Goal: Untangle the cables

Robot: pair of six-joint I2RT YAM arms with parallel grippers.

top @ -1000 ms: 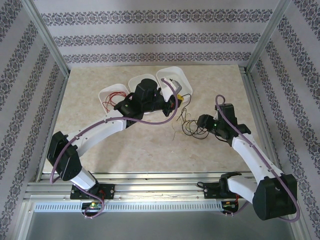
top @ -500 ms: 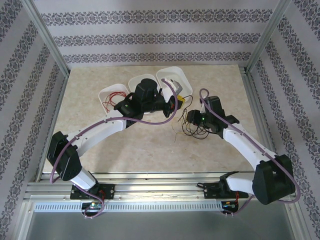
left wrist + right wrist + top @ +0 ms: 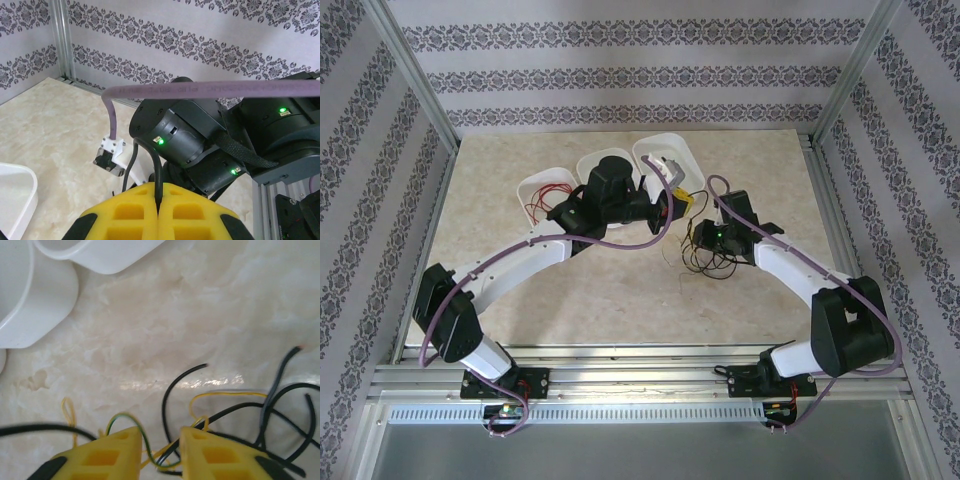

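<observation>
The cables (image 3: 706, 260) lie as a loose tangle of black and yellowish strands on the table, right of centre. My left gripper (image 3: 672, 207) hovers just left of the tangle; in the left wrist view its yellow fingers (image 3: 159, 192) are shut on a black cable (image 3: 156, 165) that rises from between the tips. My right gripper (image 3: 697, 237) sits low over the tangle's left part. Its jaws (image 3: 159, 440) stand narrowly apart, with a green-yellow wire (image 3: 131, 417) and a black cable (image 3: 167, 390) passing through the gap. A yellow wire (image 3: 225, 394) loops beside the right finger.
Three white bins (image 3: 665, 158) stand at the back centre; the leftmost (image 3: 525, 186) holds red wires (image 3: 533, 210). Bin walls (image 3: 35, 295) show just ahead of the right gripper. The right arm's black wrist (image 3: 190, 140) sits close in front of the left gripper. Aluminium posts frame the table.
The right arm has swung left and forward onto the tangle, and its jaws have narrowed around the wires. The left arm has kept still, shut on the black cable.
</observation>
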